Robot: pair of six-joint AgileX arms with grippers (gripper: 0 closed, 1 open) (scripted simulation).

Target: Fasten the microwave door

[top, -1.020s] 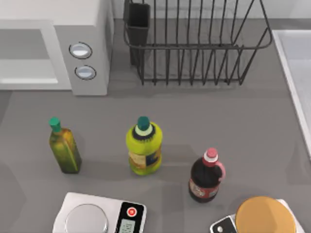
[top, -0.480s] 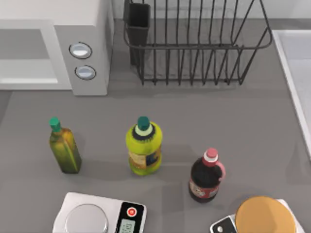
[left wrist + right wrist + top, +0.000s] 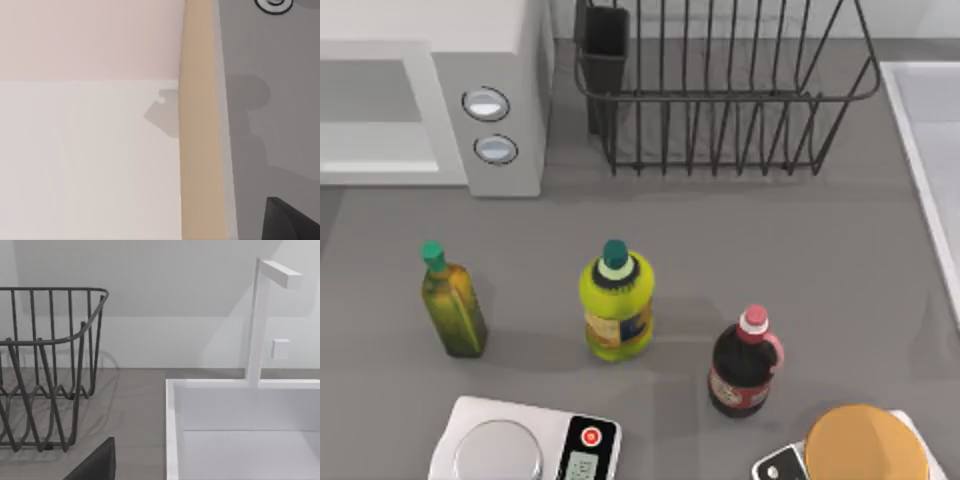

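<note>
Three bottles: olive-green bottle, yellow-green bottle, dark bottle with pink cap — standing in a row across the middle of the grey table.
Microwave: far left corner; grey dial panel with two round dials faces the bottles.
Microwave door: swung open, out of the top view; white frame and open cavity at the microwave's front left of the dials.
Dish rack: dark wire, just right of the microwave.
Kitchen scales: near edge, left of centre.
Sink: white, beside the rack in the right wrist view.
Grippers: jaw state of both left and right — cannot tell.
</note>
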